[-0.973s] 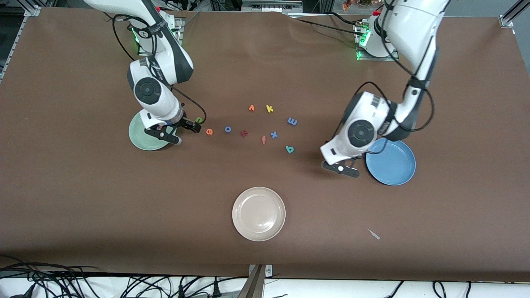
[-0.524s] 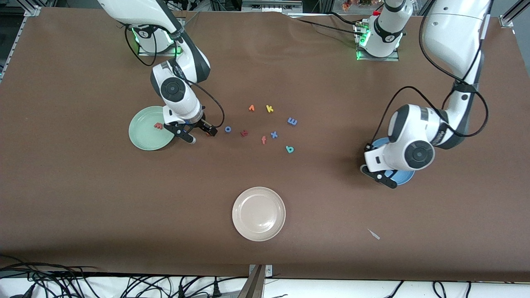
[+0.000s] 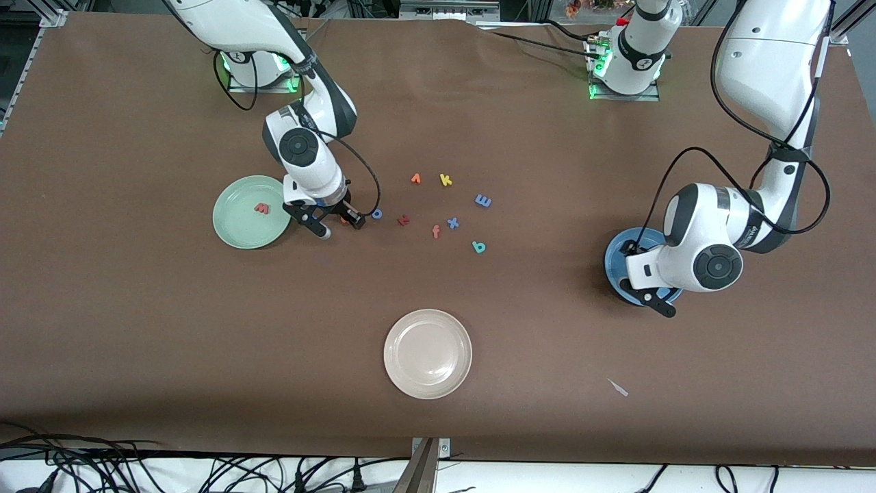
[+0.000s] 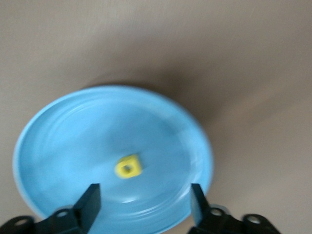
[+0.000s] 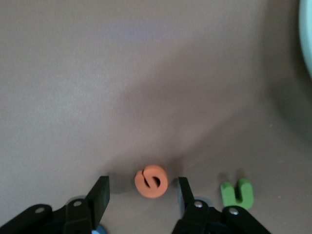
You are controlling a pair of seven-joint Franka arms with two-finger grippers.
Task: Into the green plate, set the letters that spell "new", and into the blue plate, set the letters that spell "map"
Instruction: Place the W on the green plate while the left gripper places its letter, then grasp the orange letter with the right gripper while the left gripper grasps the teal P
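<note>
Since the earlier frame both arms shifted: left gripper (image 4: 144,202) now over the blue plate (image 4: 58,131), jaws wide, yellow d (image 4: 128,166) lying in it. Right gripper (image 5: 142,197) low over the table beside the green plate (image 3: 233,229), jaws parted around the orange e (image 5: 151,181), not touching; green n (image 5: 237,193) just beside. Salmon w (image 3: 261,208) in the green plate. Wrist views alone show d, e, n.

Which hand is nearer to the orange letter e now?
The right. The right hand is straddling the orange e on the table beside the green plate. The left hand is over the blue plate, at the left arm's end.
</note>
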